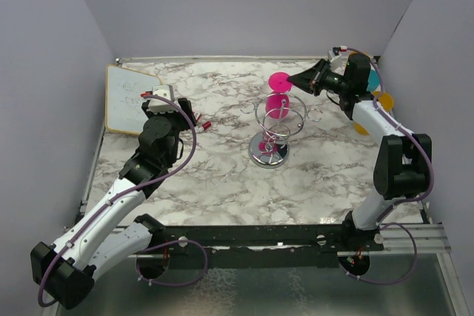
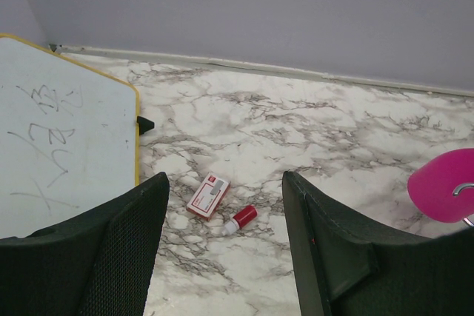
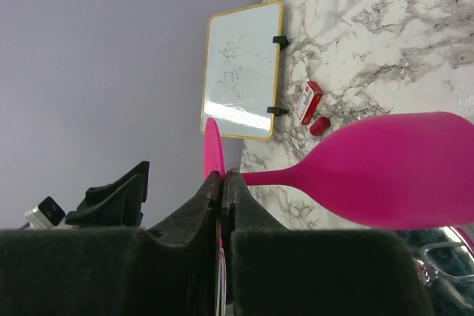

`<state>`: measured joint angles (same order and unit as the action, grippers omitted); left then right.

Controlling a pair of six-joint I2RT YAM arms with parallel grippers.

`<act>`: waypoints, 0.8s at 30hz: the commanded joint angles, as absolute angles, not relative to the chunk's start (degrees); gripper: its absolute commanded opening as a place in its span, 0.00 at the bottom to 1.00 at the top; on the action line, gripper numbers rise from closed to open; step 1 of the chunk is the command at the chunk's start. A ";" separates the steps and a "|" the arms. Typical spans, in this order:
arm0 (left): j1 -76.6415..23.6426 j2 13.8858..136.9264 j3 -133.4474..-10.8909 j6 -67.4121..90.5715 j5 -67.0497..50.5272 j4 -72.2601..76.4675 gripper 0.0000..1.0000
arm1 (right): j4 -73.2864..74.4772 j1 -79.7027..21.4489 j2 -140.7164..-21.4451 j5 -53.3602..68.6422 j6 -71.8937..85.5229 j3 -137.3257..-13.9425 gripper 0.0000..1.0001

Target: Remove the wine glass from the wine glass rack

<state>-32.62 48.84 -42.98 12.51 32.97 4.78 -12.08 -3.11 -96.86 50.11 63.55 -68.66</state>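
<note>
A pink wine glass (image 1: 278, 103) hangs bowl-down in the wine glass rack (image 1: 269, 152), a chrome wire stand with a round base at the table's middle. Its round foot (image 1: 279, 81) sticks up above the rings. My right gripper (image 1: 298, 79) is shut on the edge of that foot; the right wrist view shows the jaws (image 3: 223, 181) pinching the thin disc, with the stem and bowl (image 3: 392, 172) to the right and a chrome wire (image 3: 444, 246) below. My left gripper (image 1: 191, 118) is open and empty, left of the rack. The pink bowl (image 2: 444, 183) shows at the left wrist view's right edge.
A whiteboard (image 1: 129, 99) with a yellow frame lies at the far left. A small red and white box (image 2: 209, 196) and a red-capped bottle (image 2: 240, 219) lie beside it, under my left gripper. Teal (image 1: 374, 79) and orange (image 1: 383, 101) discs sit behind my right arm. Grey walls enclose three sides.
</note>
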 commanded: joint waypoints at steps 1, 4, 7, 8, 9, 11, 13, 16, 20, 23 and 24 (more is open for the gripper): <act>-32.39 49.05 -44.59 12.79 31.58 5.45 0.65 | -11.78 -3.25 -95.29 50.46 67.39 -71.67 0.02; -32.40 48.98 -44.60 12.83 31.55 5.46 0.65 | -12.98 -3.18 -94.74 50.73 70.24 -71.87 0.02; -32.40 48.96 -44.57 12.92 31.54 5.37 0.65 | -13.78 -3.25 -94.40 50.78 73.08 -72.22 0.02; -32.40 49.01 -44.54 12.93 31.51 5.43 0.65 | -13.58 -3.25 -94.21 50.14 73.75 -72.39 0.02; -32.37 48.96 -44.56 12.92 31.53 5.41 0.65 | -12.68 -3.25 -94.22 49.13 73.77 -72.87 0.02; -32.37 48.96 -44.61 12.92 31.56 5.40 0.65 | -8.75 -3.25 -94.20 46.44 73.25 -74.46 0.01; -32.36 48.98 -44.49 12.92 31.66 5.42 0.65 | -4.66 -3.21 -94.23 43.76 73.13 -75.74 0.01; -32.34 48.97 -44.50 12.76 31.95 5.32 0.65 | 0.06 -3.16 -93.46 40.05 72.98 -76.66 0.01; -32.35 49.02 -44.53 12.66 32.04 5.34 0.65 | 1.90 -2.84 -91.75 36.43 74.25 -75.49 0.01; -32.35 49.16 -44.56 12.74 31.83 5.32 0.65 | 1.87 -2.34 -91.40 35.88 74.43 -75.21 0.01; -32.34 49.13 -44.56 12.79 31.75 5.32 0.65 | 1.58 -2.23 -91.44 35.48 74.47 -75.12 0.01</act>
